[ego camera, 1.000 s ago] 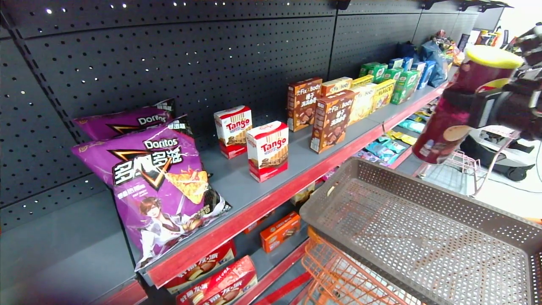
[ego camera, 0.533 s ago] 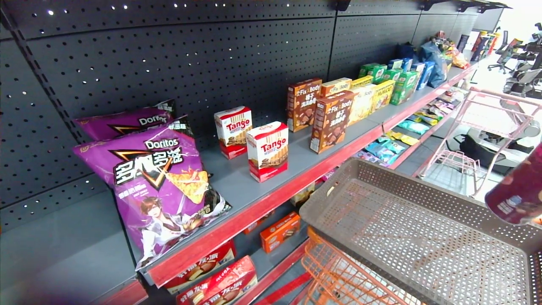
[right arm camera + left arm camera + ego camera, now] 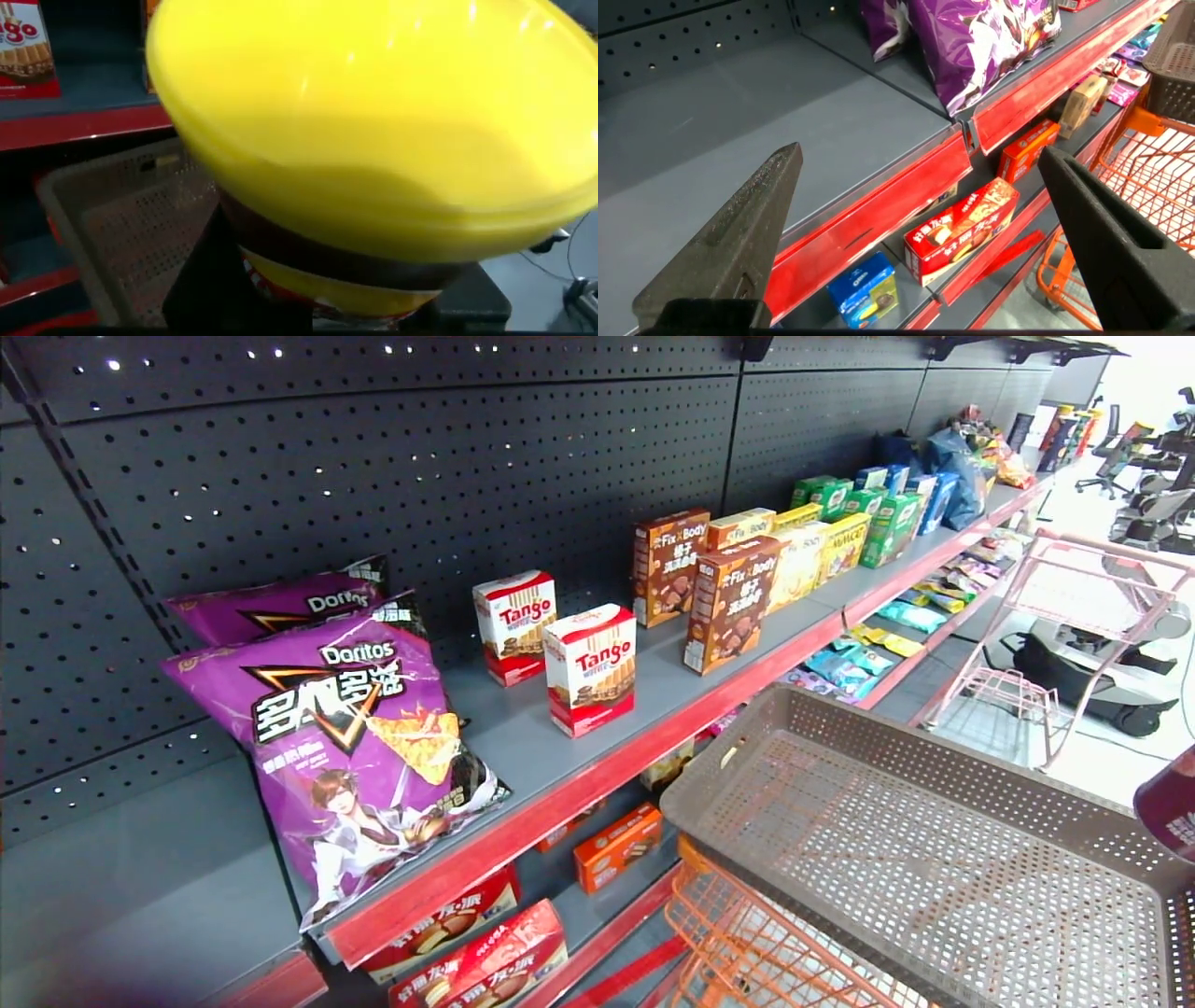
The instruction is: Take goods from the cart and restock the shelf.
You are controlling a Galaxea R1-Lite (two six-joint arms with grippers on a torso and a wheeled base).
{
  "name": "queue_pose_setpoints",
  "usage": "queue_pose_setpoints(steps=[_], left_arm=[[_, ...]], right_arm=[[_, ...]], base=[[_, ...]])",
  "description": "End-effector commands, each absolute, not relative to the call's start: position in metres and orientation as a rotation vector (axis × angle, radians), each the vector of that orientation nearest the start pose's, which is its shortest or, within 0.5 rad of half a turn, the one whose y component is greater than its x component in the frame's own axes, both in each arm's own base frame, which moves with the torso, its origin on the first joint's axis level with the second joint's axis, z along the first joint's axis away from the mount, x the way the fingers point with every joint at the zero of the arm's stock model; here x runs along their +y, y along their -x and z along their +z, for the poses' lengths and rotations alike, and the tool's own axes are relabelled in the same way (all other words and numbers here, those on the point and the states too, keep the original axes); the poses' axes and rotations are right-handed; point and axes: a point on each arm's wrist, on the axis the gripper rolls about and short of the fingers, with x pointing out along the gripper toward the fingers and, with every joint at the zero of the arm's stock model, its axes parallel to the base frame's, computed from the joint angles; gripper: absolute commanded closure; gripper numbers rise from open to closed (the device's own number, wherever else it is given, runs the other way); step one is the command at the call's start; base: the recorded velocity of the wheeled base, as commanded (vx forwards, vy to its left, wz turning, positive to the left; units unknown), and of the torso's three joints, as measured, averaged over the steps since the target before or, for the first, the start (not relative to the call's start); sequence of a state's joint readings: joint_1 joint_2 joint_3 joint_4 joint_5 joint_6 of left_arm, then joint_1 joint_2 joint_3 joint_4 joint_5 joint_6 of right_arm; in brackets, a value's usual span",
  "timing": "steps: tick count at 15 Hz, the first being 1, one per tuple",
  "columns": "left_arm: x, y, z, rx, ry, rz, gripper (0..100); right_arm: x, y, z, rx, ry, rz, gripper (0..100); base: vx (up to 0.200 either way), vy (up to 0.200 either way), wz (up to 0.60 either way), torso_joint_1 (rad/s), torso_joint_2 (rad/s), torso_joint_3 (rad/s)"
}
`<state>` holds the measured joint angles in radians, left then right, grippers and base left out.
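Note:
A dark red can with a yellow lid (image 3: 374, 140) looms close in the right wrist view, with my right gripper (image 3: 327, 303) shut around its body. In the head view the can's lower end (image 3: 1169, 803) pokes in at the right edge, above the cart's grey perforated basket (image 3: 724, 747). The grey shelf (image 3: 653, 681) with a red front edge carries purple chip bags (image 3: 345, 747), red-and-white boxes (image 3: 590, 667) and brown boxes (image 3: 728, 607). My left gripper (image 3: 915, 233) hangs open over a bare stretch of shelf (image 3: 766, 121) left of the chip bags (image 3: 980, 37).
The orange wire cart (image 3: 747, 943) stands under the basket, close to the shelf front. Lower shelves hold red boxes (image 3: 962, 229) and an orange box (image 3: 1022, 154). A pink cart (image 3: 1074, 616) stands farther down the aisle at right. More boxes (image 3: 840, 523) fill the shelf's far end.
The right gripper with the can has moved level to the right edge of the head view. The shelf goods have not moved.

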<state>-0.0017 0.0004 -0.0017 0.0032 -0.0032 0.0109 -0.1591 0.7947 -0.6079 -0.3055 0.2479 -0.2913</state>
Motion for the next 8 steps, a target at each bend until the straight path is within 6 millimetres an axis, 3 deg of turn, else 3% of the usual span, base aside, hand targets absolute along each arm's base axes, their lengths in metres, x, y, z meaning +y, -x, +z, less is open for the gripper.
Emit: queue_pose_setpoints(steps=[1,8], left_arm=[[0.0,0.023,0.076,0.002,-0.011,-0.005,0],[0.0,0.023,0.076,-0.002,0.015,0.014,0]], right_arm=[[-0.007,-0.081,0.271,-0.121,0.324,0.086,100],[-0.007,-0.094,0.281,-0.124,0.35,0.106,100]], base=[[0.0,0.0,0.0,0.0,0.0,0.0],[0.0,0.0,0.0,0.0,0.0,0.0]])
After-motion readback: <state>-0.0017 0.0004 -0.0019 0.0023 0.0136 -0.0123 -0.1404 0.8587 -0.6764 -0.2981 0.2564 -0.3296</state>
